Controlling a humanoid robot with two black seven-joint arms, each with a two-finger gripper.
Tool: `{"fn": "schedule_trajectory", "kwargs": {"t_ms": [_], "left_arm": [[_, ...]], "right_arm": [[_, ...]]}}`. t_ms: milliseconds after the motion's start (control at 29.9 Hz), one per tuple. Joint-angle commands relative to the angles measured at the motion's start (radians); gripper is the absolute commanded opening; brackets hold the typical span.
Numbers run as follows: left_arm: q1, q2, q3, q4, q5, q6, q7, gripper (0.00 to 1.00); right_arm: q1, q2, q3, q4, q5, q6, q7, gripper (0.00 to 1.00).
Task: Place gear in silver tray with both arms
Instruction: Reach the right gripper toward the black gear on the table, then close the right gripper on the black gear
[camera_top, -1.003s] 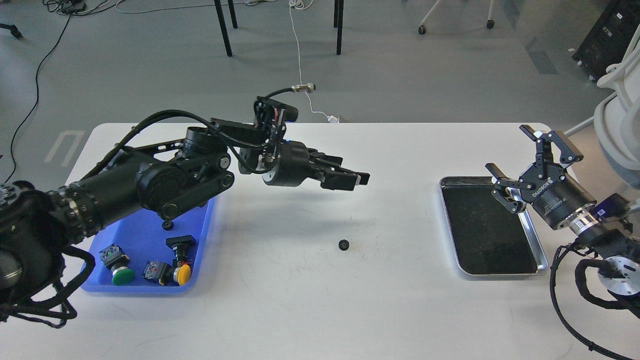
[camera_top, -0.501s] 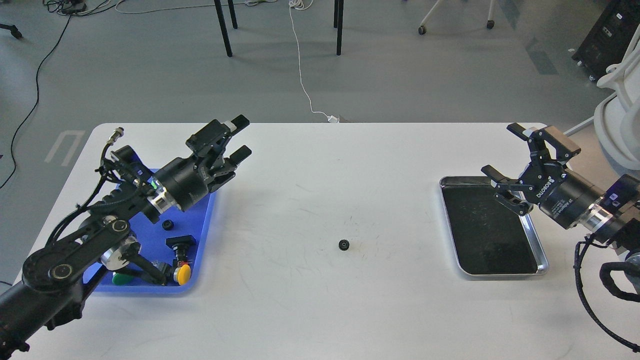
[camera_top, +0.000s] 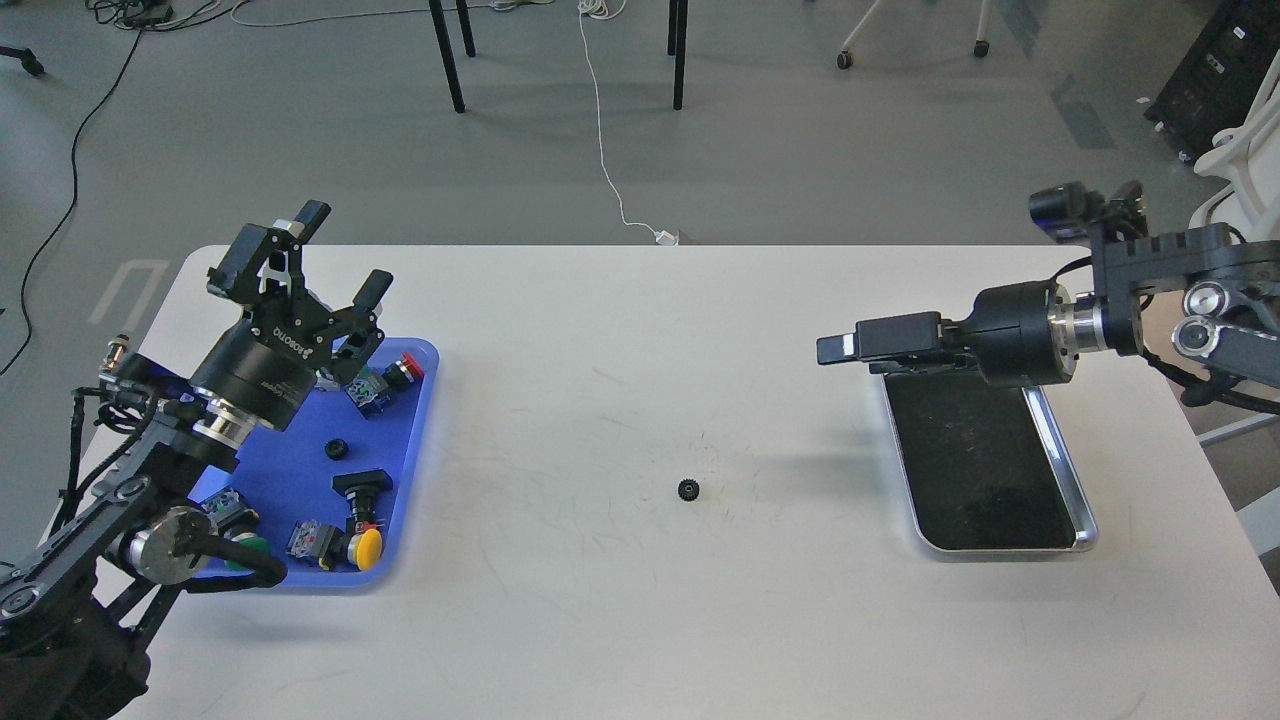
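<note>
1. Black and small, the gear (camera_top: 688, 489) lies alone on the white table (camera_top: 640, 620), around its middle, nearer the front edge, and nothing is touching it.
2. Near the right edge, the silver tray (camera_top: 1084, 505) holds nothing on its visible dark floor.
3. Reaching in over the tray's far end, the right gripper (camera_top: 850, 345) points toward the centre; seen side-on, I cannot tell how its jaws stand.
4. Above the blue tray (camera_top: 412, 440) by the left edge, the left gripper (camera_top: 335, 255) has its jaws spread and grasps nothing.
5. Judgement: pickup, transfer and placement all remain.
</note>
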Motion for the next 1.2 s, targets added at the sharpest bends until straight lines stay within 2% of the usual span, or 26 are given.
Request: {"fn": "schedule_trajectory", "kwargs": {"t_ms": [0,301,535,702,869,969,1170], "left_arm": [[0.010,0.000,-0.004,-0.007,-0.001,0.001,-0.001,0.98],[0.042,0.000,-0.024,-0.112,-0.001,0.012,0.011,0.98],[0.067,0.000,-0.032,-0.128,0.002,0.014,0.015,0.98],[0.071,0.000,-0.036,-0.132,0.002,0.014,0.015,0.98],[0.073,-0.001,-0.046,-0.145,0.002,0.014,0.015,0.98],[0.074,-0.001,-0.046,-0.145,0.003,0.014,0.015,0.98],[0.080,-0.006,-0.046,-0.145,0.003,0.014,0.015,0.98]], "right_arm": [[0.080,0.092,-0.093,-0.001,-0.073,0.000,0.000,0.99],[0.142,0.348,-0.305,-0.085,-0.168,-0.251,0.000,0.98],[0.142,0.495,-0.374,-0.100,-0.173,-0.348,0.000,0.98],[0.143,0.568,-0.418,-0.145,-0.188,-0.359,0.000,0.95],[0.105,0.643,-0.483,-0.223,-0.190,-0.446,0.000,0.90],[0.073,0.675,-0.507,-0.249,-0.188,-0.489,0.000,0.76],[0.047,0.689,-0.510,-0.264,-0.188,-0.497,0.000,0.71]]}}
